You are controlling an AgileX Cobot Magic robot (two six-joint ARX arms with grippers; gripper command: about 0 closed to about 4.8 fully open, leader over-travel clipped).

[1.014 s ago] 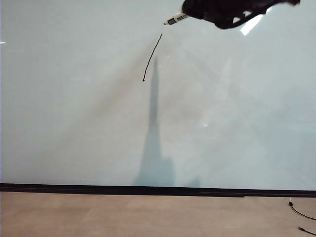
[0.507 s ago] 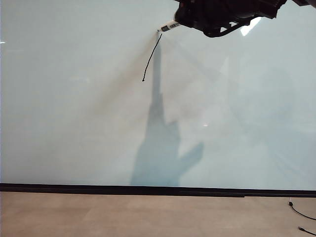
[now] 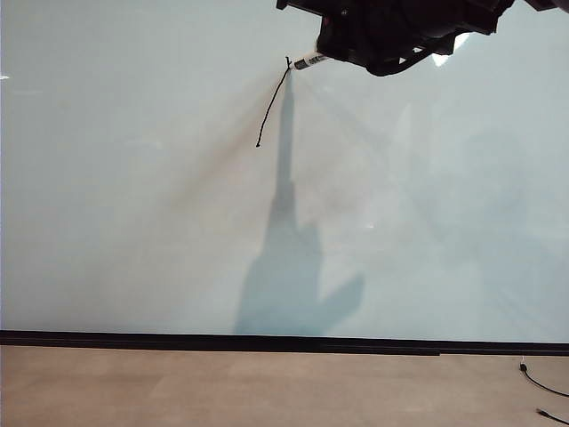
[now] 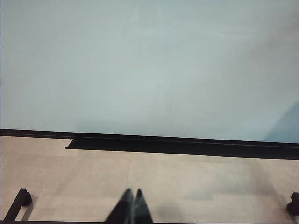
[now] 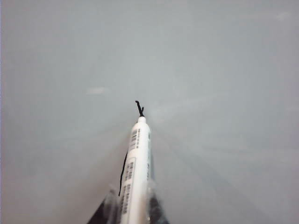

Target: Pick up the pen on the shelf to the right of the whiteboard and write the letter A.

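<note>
Black right gripper [image 3: 331, 55], cropped by the frame edge, clamps the pen [image 5: 135, 177], tip at the whiteboard [image 3: 133, 222] stroke [image 3: 272, 102]; left gripper [image 4: 130, 210] jaws together.

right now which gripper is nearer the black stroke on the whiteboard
Right. The right gripper, shut on the pen, has the tip at the top of the stroke on the whiteboard. The left gripper, shut, sits low over the floor, well short of the board.
</note>
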